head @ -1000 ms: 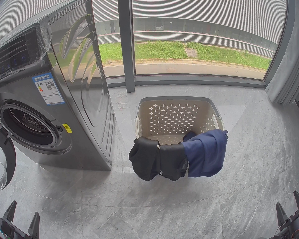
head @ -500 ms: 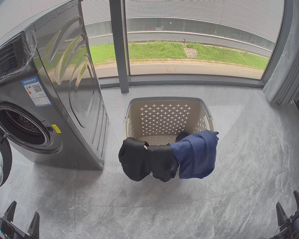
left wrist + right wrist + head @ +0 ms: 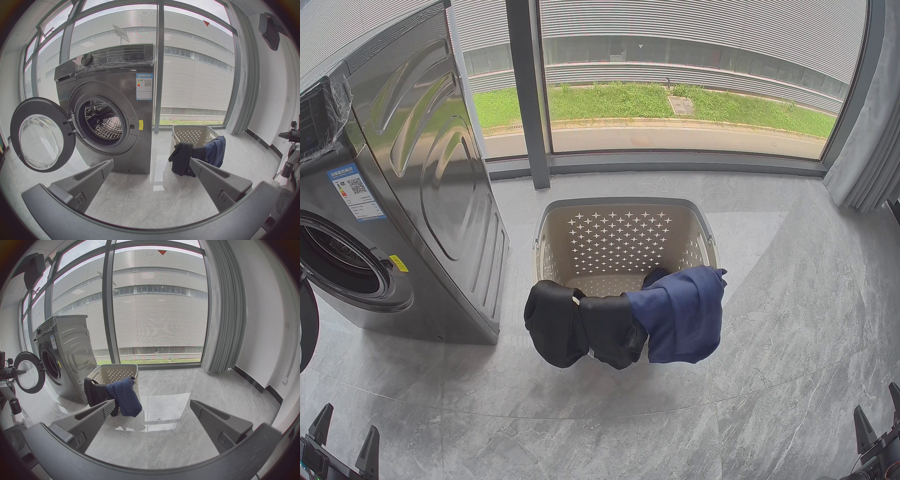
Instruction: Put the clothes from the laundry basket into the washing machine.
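A beige laundry basket [image 3: 625,240] stands on the grey floor before the window. Over its near rim hang a black garment [image 3: 578,331] and a blue garment [image 3: 678,312]. To the left stands a grey washing machine [image 3: 419,187] with its round drum opening [image 3: 337,262] facing me. Its door [image 3: 42,134] is swung open to the side. My left gripper [image 3: 345,434] is open at the bottom left, far from the basket. Open as well, my right gripper [image 3: 878,415] sits at the bottom right with nothing between its fingers.
A tall window with a dark post [image 3: 528,94] runs behind the basket. Grey curtains [image 3: 865,162] hang at the right. Bare floor [image 3: 612,425] lies between me and the basket.
The whole head view has shifted: machine and basket slid left in the picture, so the camera moved. Both grippers keep their places at the bottom corners.
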